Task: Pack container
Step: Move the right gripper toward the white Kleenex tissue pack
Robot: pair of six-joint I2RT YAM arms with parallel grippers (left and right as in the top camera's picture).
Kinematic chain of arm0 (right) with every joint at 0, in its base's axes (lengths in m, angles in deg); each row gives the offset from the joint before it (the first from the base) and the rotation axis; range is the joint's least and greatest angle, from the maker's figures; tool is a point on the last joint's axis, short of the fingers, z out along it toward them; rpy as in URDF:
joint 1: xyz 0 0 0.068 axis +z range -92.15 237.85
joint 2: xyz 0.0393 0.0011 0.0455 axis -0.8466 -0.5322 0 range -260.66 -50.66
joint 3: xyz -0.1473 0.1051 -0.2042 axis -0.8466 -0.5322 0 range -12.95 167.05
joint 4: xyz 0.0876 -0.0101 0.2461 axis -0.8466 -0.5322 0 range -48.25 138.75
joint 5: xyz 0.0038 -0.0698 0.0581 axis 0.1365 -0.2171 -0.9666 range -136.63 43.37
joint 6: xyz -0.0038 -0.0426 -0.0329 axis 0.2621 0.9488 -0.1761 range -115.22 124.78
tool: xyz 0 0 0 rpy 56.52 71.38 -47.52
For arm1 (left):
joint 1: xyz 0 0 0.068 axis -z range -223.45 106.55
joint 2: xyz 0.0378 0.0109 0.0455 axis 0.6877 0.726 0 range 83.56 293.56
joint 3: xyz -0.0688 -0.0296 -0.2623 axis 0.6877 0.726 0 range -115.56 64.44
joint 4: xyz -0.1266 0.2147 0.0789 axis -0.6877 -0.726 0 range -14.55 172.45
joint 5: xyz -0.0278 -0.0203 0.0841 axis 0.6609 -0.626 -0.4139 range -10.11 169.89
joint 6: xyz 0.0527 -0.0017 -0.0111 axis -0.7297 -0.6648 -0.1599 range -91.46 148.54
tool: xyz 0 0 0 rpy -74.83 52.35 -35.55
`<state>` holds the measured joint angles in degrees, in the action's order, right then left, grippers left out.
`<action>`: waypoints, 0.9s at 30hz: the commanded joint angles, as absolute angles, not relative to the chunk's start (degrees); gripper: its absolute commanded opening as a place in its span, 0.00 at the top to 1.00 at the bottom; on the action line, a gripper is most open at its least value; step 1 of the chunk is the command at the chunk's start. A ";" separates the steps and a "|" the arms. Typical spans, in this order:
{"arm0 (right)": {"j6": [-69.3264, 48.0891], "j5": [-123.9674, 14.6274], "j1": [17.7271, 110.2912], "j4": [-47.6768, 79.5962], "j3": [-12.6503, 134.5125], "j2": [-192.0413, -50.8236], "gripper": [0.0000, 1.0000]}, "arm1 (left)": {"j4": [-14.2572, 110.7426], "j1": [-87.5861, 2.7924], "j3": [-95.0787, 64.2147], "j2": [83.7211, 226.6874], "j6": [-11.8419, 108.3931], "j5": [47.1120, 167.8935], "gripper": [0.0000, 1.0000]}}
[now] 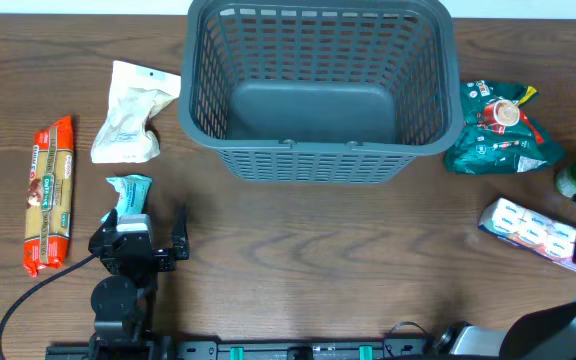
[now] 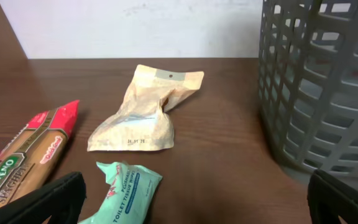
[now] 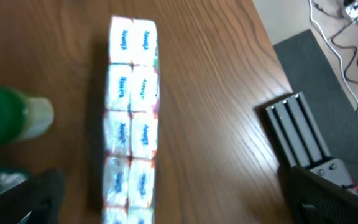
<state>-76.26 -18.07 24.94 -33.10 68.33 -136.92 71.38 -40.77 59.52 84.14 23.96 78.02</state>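
Container [image 1: 320, 88] upright, long axis left-right.

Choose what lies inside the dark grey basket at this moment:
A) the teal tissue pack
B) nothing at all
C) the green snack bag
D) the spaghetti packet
B: in the overhead view the floor of the dark grey basket is bare, while the spaghetti packet, the teal tissue pack and the green snack bag all lie outside it on the table.
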 commanded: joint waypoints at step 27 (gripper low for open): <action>-73.85 -22.05 24.48 2.20 42.15 -137.16 0.01 | 71.09 -41.03 61.09 83.79 23.22 77.97 0.01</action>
<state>-74.22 -22.09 24.92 1.30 44.07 -137.07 71.38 -40.79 59.52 84.14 23.96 78.02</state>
